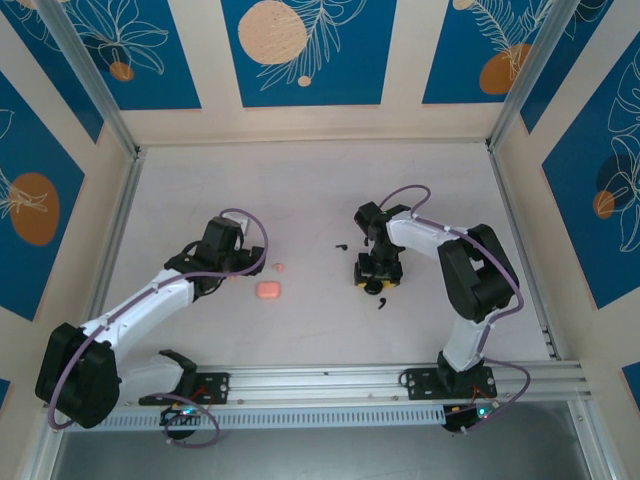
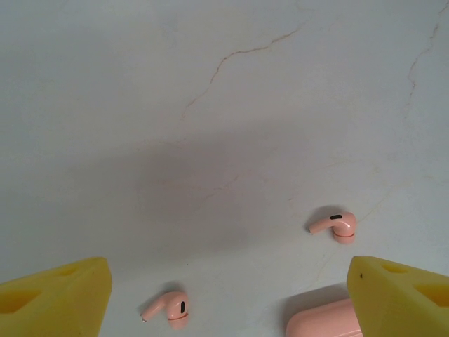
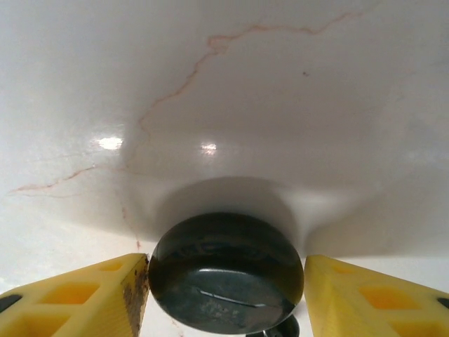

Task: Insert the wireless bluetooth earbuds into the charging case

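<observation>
At right, right gripper (image 3: 224,275) closing around black case (image 3: 224,260), likely to steady it; left gripper (image 2: 230,274) hanging spread over pink earbud (image 2: 335,225), seemingly lining up pick.

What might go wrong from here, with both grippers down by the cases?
1. The fingers of the right gripper flank the rounded, glossy black case closely; squeezed, it may squirt out.
2. A black earbud lies just beside that gripper and may get knocked away.
3. The open left gripper hovers by two pink earbuds and the pink case; closing may flick a bud or catch the case.
</observation>
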